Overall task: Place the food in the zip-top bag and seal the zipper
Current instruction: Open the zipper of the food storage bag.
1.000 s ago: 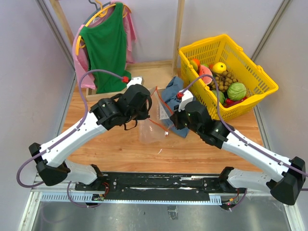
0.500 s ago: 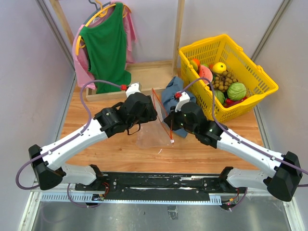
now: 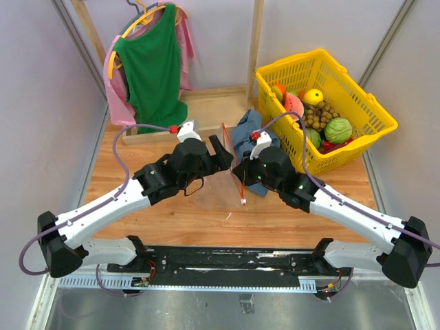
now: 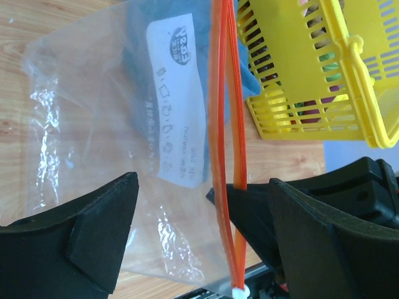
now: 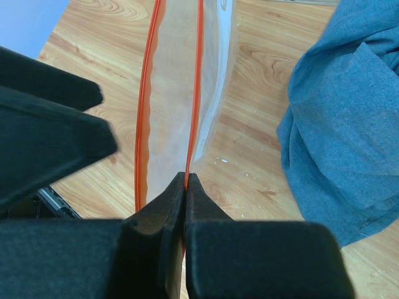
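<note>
The zip-top bag hangs upright over the table, clear, with a white label. Its orange zipper is parted into two strips. My right gripper is shut on the right-hand strip and holds the bag up; in the top view it is at the bag's right. My left gripper is open, its fingers standing on either side of the bag's mouth without touching it; from above it is just left of the zipper. The food, a green watermelon among it, lies in the basket.
A yellow lattice basket stands at the back right, close behind the bag. A blue-grey cloth lies crumpled between bag and basket. Green and pink shirts hang on a rack at the back left.
My left gripper has let go of the zipper and opened wide. The bag has swung upright, hanging from my right gripper, and both arms have shifted slightly toward the middle.
</note>
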Action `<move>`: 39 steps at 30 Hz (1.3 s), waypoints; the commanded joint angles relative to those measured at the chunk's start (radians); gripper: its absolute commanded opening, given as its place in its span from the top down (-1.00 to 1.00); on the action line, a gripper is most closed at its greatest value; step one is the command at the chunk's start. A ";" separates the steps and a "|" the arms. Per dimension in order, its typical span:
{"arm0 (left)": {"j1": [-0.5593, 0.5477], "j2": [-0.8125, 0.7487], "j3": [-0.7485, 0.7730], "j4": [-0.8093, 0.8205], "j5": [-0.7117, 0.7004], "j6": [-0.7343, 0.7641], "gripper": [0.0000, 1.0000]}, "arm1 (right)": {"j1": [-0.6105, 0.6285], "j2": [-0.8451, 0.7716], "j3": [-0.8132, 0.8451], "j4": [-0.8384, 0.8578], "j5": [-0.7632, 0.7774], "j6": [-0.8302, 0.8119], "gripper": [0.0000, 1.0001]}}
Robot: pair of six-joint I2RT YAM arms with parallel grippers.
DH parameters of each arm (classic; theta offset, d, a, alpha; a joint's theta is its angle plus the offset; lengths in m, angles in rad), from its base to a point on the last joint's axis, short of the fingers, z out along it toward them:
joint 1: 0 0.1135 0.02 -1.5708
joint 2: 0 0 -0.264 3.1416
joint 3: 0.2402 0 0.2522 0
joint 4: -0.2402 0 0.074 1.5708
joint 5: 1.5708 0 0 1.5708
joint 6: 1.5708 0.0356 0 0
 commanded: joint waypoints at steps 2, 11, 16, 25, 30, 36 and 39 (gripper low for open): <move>-0.006 0.068 0.011 0.063 0.000 -0.038 -0.74 | 0.022 -0.010 -0.008 0.036 0.007 0.017 0.98; -0.006 0.101 0.009 0.000 -0.106 -0.050 -0.40 | 0.029 -0.022 -0.002 0.018 0.031 -0.008 0.99; -0.006 0.111 0.007 -0.011 -0.113 -0.031 -0.12 | 0.029 -0.020 0.004 0.012 0.037 -0.013 0.98; -0.006 0.200 0.042 -0.047 -0.072 -0.028 -0.07 | 0.029 -0.005 0.001 0.020 0.026 -0.003 0.98; -0.006 0.187 0.060 -0.088 -0.084 0.005 0.29 | 0.028 -0.024 -0.001 -0.011 0.082 -0.030 0.98; -0.006 0.155 0.120 -0.216 -0.122 0.058 0.70 | -0.002 -0.060 0.010 -0.104 0.165 -0.090 0.99; -0.006 0.150 0.181 -0.318 -0.117 0.088 0.81 | -0.053 -0.060 0.023 -0.173 0.165 -0.115 0.99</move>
